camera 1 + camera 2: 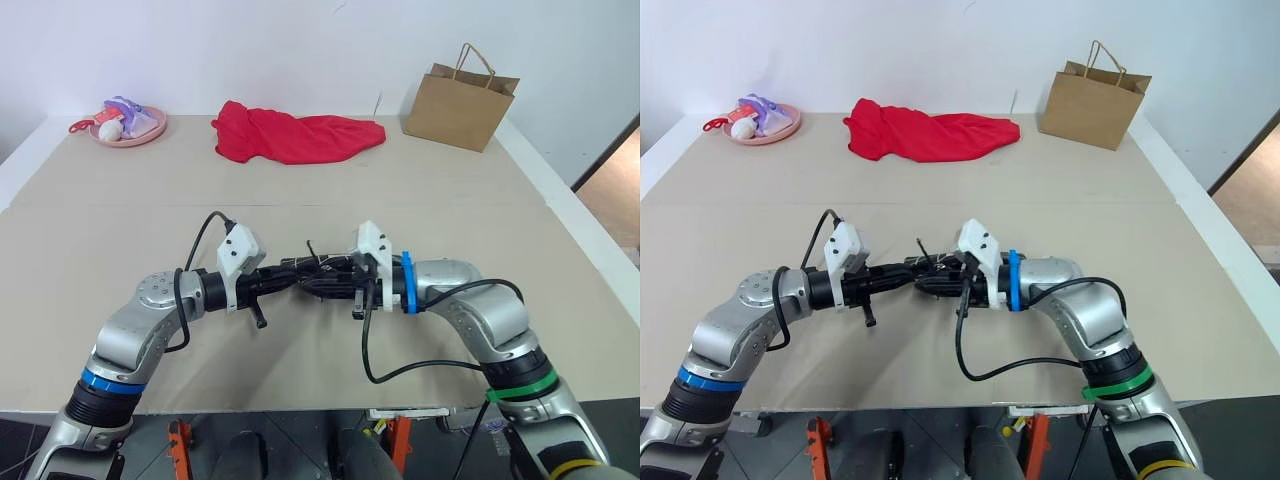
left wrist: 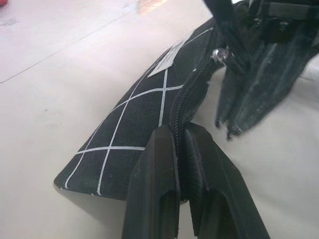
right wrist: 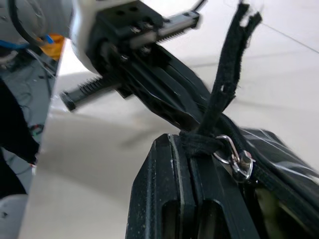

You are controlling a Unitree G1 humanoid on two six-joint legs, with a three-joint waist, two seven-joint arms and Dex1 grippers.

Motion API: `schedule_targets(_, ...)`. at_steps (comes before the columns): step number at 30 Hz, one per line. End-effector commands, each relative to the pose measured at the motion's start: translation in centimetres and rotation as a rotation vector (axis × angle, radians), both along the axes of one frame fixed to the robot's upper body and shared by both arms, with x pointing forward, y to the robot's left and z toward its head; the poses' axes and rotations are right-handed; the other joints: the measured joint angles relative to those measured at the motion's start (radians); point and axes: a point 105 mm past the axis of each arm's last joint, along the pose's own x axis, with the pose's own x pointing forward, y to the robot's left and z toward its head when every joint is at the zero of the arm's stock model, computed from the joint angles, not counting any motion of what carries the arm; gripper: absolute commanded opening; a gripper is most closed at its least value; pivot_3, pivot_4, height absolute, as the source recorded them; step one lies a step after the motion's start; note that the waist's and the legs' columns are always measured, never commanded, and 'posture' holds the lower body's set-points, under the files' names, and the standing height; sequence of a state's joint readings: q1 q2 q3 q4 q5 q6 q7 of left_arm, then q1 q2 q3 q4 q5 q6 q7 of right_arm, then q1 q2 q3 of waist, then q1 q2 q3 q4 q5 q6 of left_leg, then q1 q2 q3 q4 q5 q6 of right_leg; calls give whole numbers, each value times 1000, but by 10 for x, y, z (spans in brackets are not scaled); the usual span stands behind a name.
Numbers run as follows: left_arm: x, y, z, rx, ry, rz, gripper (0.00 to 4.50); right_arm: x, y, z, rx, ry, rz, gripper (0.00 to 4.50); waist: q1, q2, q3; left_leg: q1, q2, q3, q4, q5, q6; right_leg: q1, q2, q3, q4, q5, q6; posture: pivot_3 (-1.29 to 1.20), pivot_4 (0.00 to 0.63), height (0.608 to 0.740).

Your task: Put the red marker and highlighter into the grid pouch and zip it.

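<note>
Grid pouch (image 2: 134, 124) hangs above the beige desk (image 1: 120, 230), both grippers pinching it; red cloth (image 1: 295, 135) and paper bag (image 1: 458, 105) lie beyond.

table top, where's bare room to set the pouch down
Bare beige table: the wide band between the grippers and the crumpled red cloth, and both side flanks. Crowded: far edge, with the pink plate, cloth and brown paper bag.

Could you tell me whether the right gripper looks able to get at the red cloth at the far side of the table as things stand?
Probably not: the right gripper is shut on the zipper cord of the grid pouch, and the red cloth lies far off.
</note>
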State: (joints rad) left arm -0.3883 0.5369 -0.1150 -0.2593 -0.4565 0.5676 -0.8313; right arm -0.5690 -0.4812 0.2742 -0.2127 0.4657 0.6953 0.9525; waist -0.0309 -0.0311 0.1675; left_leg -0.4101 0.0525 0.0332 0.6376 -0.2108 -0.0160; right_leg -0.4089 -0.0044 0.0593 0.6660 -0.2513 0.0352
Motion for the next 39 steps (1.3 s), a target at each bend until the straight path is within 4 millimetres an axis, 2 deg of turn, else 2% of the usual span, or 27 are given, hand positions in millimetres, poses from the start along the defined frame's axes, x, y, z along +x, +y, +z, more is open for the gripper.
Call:
schedule_targets(1, -2, 0, 9, -8, -36, 0, 0, -9, 3, 21, 13, -65, 61, 91, 0, 0, 0, 0, 0, 0, 0, 0, 0, 0, 0, 0, 0, 0, 0, 0, 150, 740)
schedule_targets(5, -2, -1, 8, -9, -34, -3, 0, -15, 2, 29, -9, -75, 83, 91, 0, 0, 0, 0, 0, 0, 0, 0, 0, 0, 0, 0, 0, 0, 0, 0, 150, 740)
schedule_targets(7, -1, -1, 8, -9, -34, -8, 0, -17, 5, 20, -77, -67, 87, 91, 0, 0, 0, 0, 0, 0, 0, 0, 0, 0, 0, 0, 0, 0, 0, 0, 150, 740)
schedule_targets(9, -1, -2, 8, -10, -35, -10, 0, -5, 5, 9, -168, -88, 19, 91, -1, 0, 0, 0, 0, 0, 0, 0, 0, 0, 0, 0, 0, 0, 0, 0, 150, 740)
schedule_targets(15, 2, -3, 8, -20, -41, 12, 0, 11, 3, 10, -208, -120, -74, 91, 0, 0, 0, 0, 0, -1, -1, 0, 0, 0, 1, -1, 0, 0, -1, 0, 150, 740)
schedule_targets(21, 28, -2, 19, -52, -105, 224, 0, 23, 2, 6, -269, -161, -115, 91, 3, 0, 0, -1, 0, -1, 0, 0, 0, 0, 0, -1, 0, 0, -1, 0, 150, 740)
schedule_targets(28, 41, -6, 30, -56, -176, 383, 0, 42, -2, 6, -336, -236, -173, 91, 4, 0, 0, -1, -1, -3, 0, 0, 0, 0, 0, -2, 0, 0, -1, 0, 150, 740)
schedule_targets(34, 24, -28, 42, -125, -174, 268, 0, 57, 1, 11, -325, -261, -201, 91, 3, 0, 0, -2, -1, -3, 0, 0, 0, -1, 0, -2, 0, 2, -5, 0, 150, 740)
schedule_targets(39, 14, -38, 44, -146, -153, 180, 0, 51, 13, -1, -343, -265, -113, 91, 3, 0, 0, -2, -1, -4, 0, 0, 0, -1, 0, -3, 0, 3, -6, 0, 150, 740)
